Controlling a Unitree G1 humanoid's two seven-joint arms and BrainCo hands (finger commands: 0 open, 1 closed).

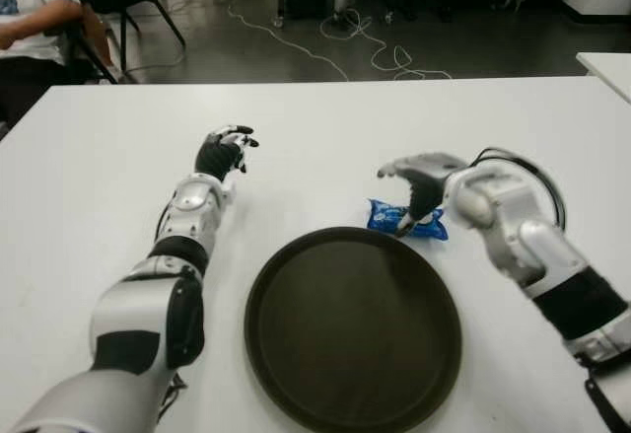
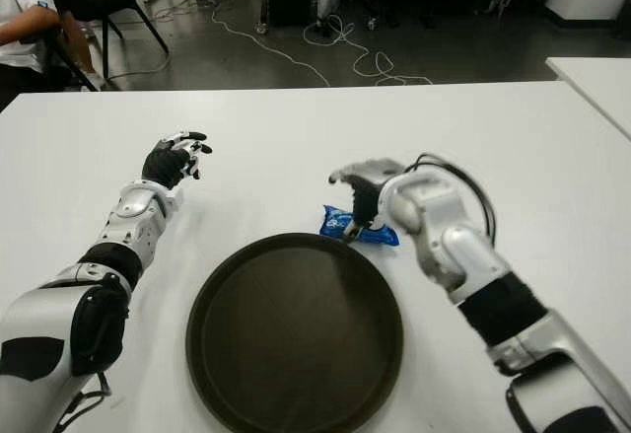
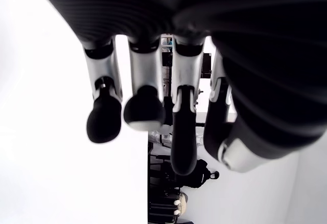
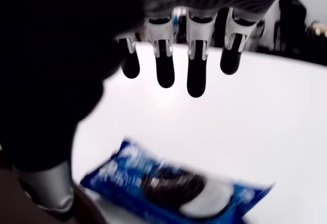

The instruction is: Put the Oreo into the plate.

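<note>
The blue Oreo packet (image 1: 407, 220) lies on the white worktop (image 1: 325, 127), just beyond the dark round plate (image 1: 352, 326). Its lettering is too blurred to read. My right hand (image 1: 418, 179) hovers over it, fingers spread, holding nothing. My left hand (image 1: 223, 149), loosely open, shows left of the plate.

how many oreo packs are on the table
1. The blue Oreo pack lies on the white table just beyond the far right rim of the dark plate, under the open right hand. None seem hidden.
</note>
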